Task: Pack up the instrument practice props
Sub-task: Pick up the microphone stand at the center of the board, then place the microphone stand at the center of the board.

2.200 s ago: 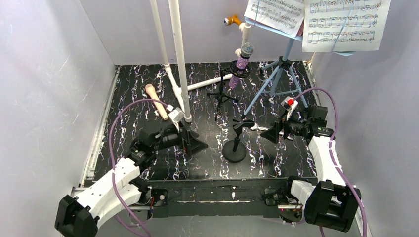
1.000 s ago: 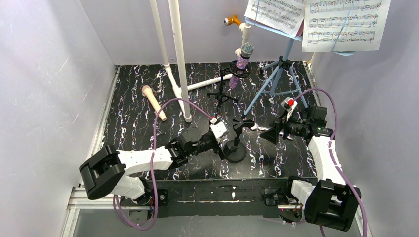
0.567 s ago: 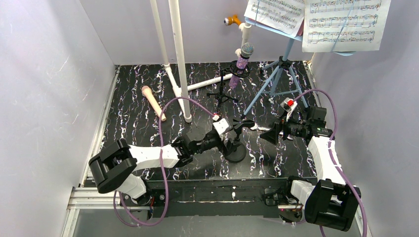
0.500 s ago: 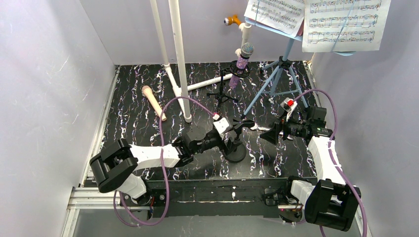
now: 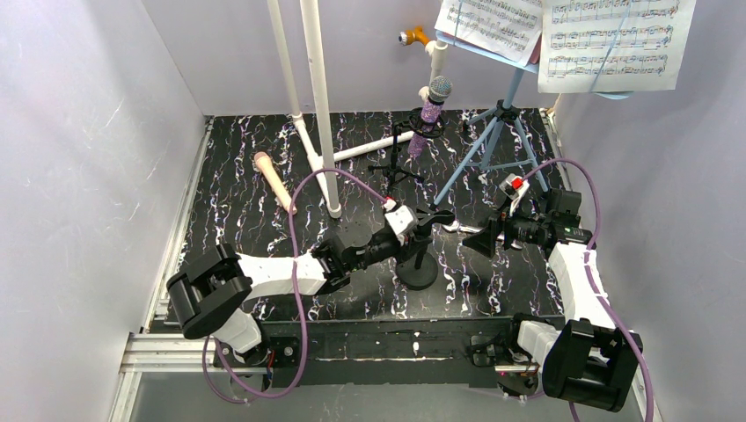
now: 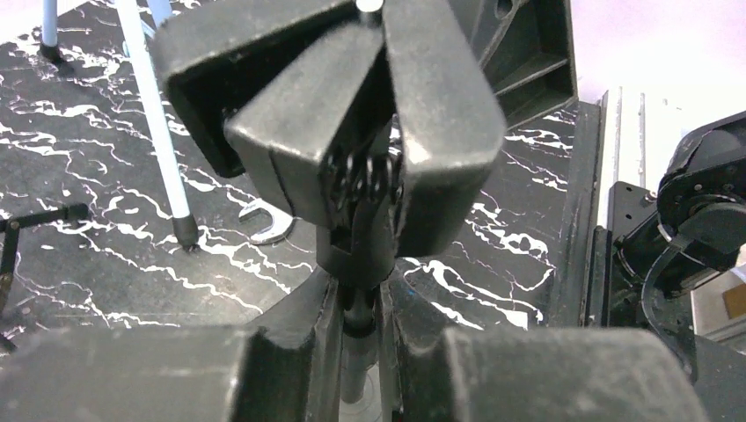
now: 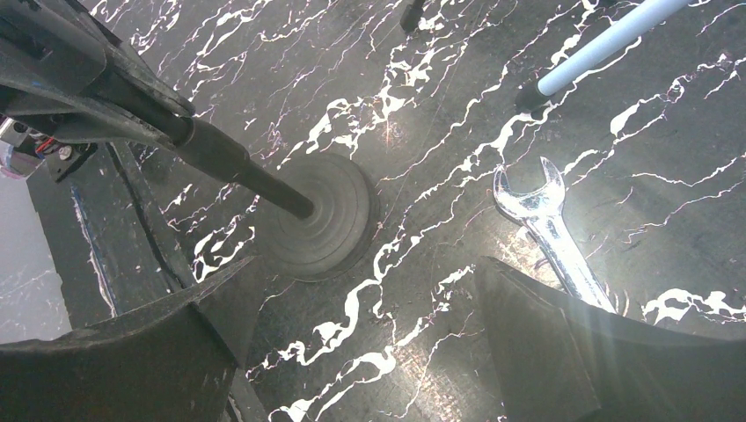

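The black round-base holder (image 5: 417, 269) stands near the middle of the table, its spring clip (image 6: 352, 132) at the top. My left gripper (image 5: 411, 239) (image 6: 359, 327) is shut on its thin post, just under the clip. My right gripper (image 5: 482, 237) (image 7: 365, 268) hangs open to the right of the holder's base (image 7: 317, 215), holding nothing. The peach microphone (image 5: 274, 182) lies at the back left. On the black tripod (image 5: 398, 167) stands the purple glitter microphone (image 5: 429, 110). The light-blue music rack (image 5: 497, 132) carries sheet-music pages (image 5: 607, 40).
A silver wrench (image 7: 550, 233) (image 5: 453, 228) lies on the table just right of the holder, under my right gripper. White plastic pipes (image 5: 317, 97) rise at the back centre-left, one lying along the back. Grey walls close in both sides.
My left arm swung right from beside the pipes to the holder, and its jaws closed from wide open onto the post. The right arm has not moved.
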